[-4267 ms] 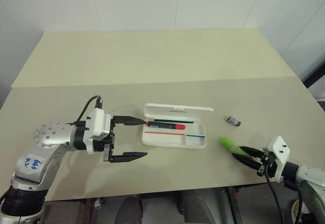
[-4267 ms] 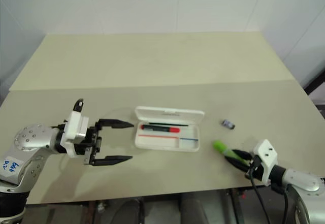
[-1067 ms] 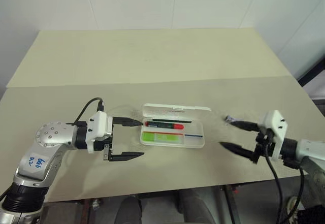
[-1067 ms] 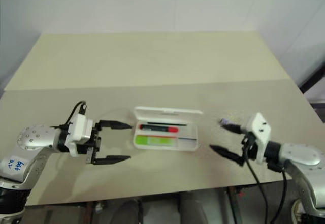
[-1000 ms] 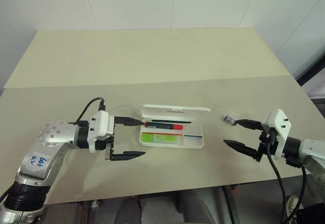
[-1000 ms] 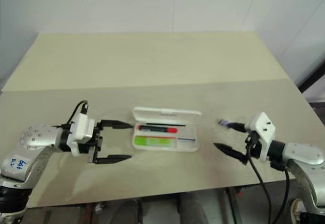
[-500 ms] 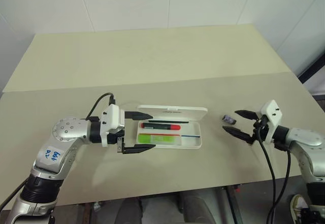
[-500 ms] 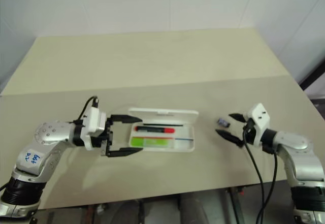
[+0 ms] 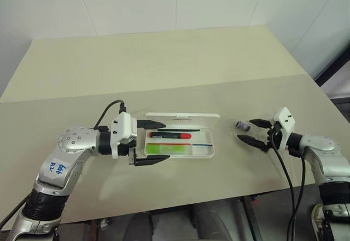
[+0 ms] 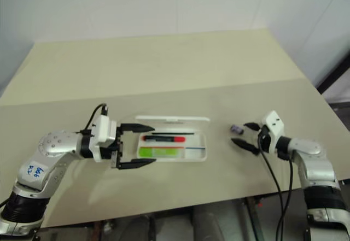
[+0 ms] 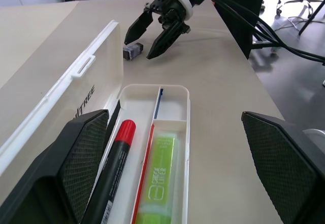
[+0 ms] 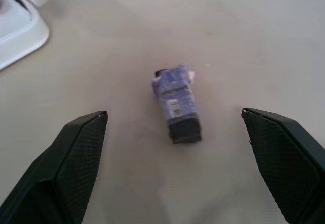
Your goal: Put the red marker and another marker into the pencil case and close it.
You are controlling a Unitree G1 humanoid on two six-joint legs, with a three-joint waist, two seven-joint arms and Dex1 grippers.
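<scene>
The white pencil case (image 9: 205, 153) lies open mid-table, its lid (image 9: 180, 116) raised at the far side. The red marker (image 9: 169, 135) lies in the rear slot and the lime-green marker (image 9: 164, 149) in the front one. My left gripper (image 9: 164, 141) is open, its fingers straddling the case's left end, one by the lid and one at the front rim. The left wrist view looks along the red marker (image 11: 114, 158) and the green marker (image 11: 160, 176). My right gripper (image 9: 245, 130) is open, right of the case, with nothing between its fingers.
A small dark stubby object (image 9: 239, 125) with a purple label lies on the table just beyond the right gripper's fingertips, and it is centred between the fingers as the stubby object (image 12: 177, 109) in the right wrist view. The table's front edge runs close below both arms.
The green marker, held by the right gripper in the oldest frame, now lies in the case. The right gripper has moved forward up to the small dark object. The camera view has shifted.
</scene>
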